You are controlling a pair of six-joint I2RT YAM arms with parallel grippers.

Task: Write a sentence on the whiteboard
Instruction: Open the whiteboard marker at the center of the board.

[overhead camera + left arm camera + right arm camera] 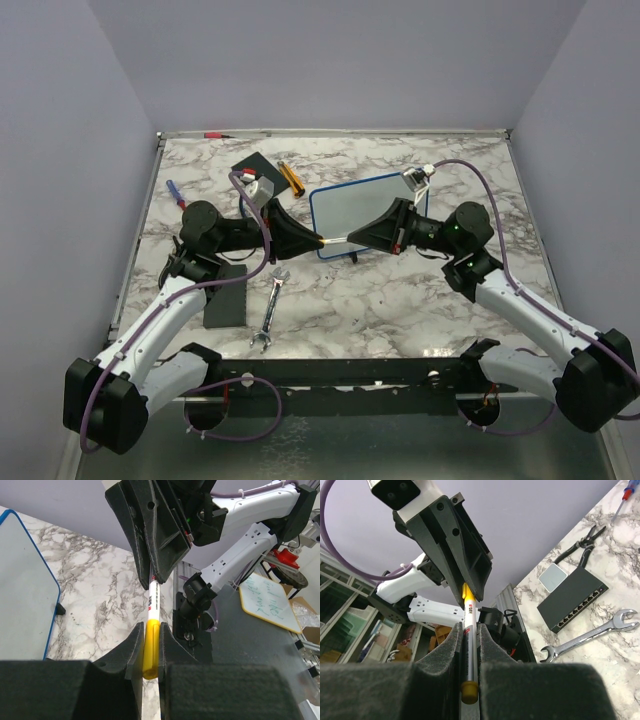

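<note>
The whiteboard [368, 212], white with a thin blue frame, lies at the table's middle back. It also shows at the left edge of the left wrist view [20, 595]. I can make out no sentence on its face. A white marker [338, 241] with a yellow cap is held level between both grippers, in front of the board's near left corner. My left gripper [303, 238] [151, 630] is shut on the yellow cap [151, 650]. My right gripper [372, 236] [469, 627] is shut on the marker's barrel [469, 650].
A wrench [270, 308] and a black network switch [225, 295] lie in front of the left arm. A black box [252, 168], an orange tool [291, 178] and a blue-handled screwdriver [176, 192] lie at the back left. Pliers [577, 547] lie beyond the switch.
</note>
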